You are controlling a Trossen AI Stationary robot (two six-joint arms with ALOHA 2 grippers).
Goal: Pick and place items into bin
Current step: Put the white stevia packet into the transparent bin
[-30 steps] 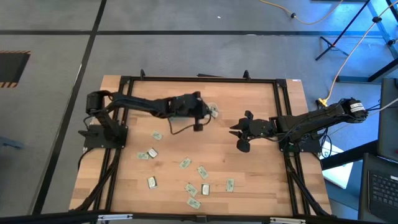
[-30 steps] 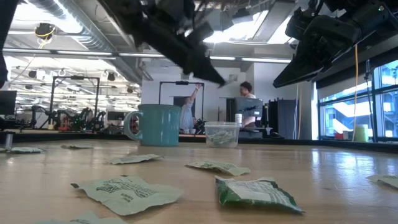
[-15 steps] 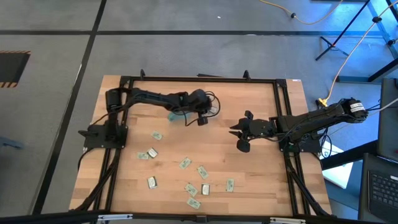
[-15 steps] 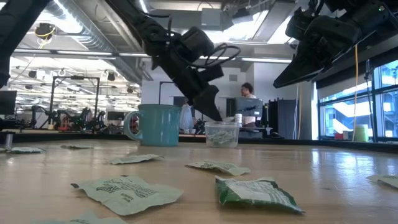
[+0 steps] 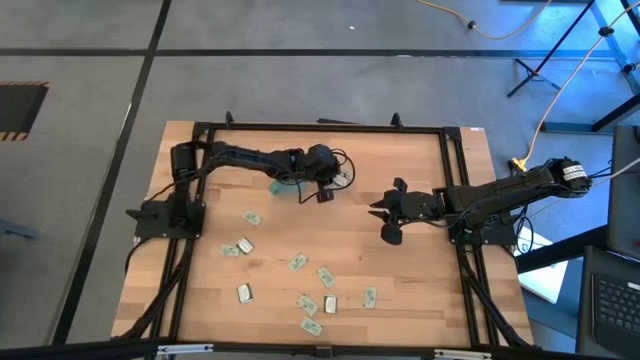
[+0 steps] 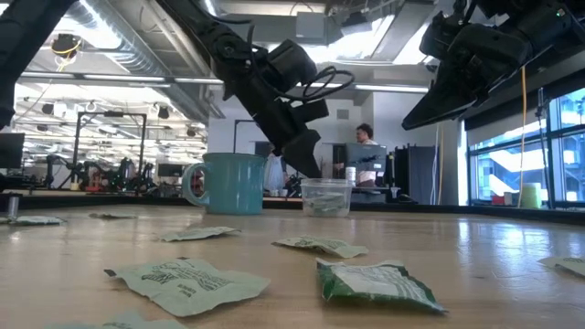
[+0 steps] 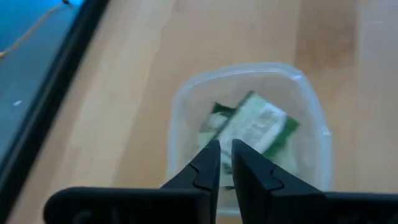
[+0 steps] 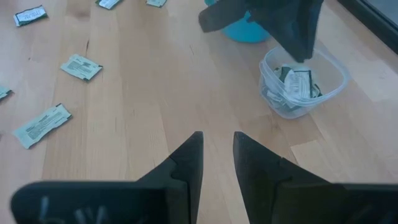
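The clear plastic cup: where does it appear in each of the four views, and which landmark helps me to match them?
High view: clear plastic cup upper centre, partly under the left end effector.
Low view: centre, on the far table edge.
Left wrist view: centre, packets inside.
Right wrist view: upper right.
Shared landmark: the teal mug beside it, not seen in the left wrist view.

The left arm reaches from its base at the table's left edge across toward the middle of the far half, wrist bent downward, its gripper pointing down with the fingers a narrow gap apart and nothing between them. The right arm stretches in from the right edge, raised above the table, its gripper aimed toward the centre, fingers parted and empty
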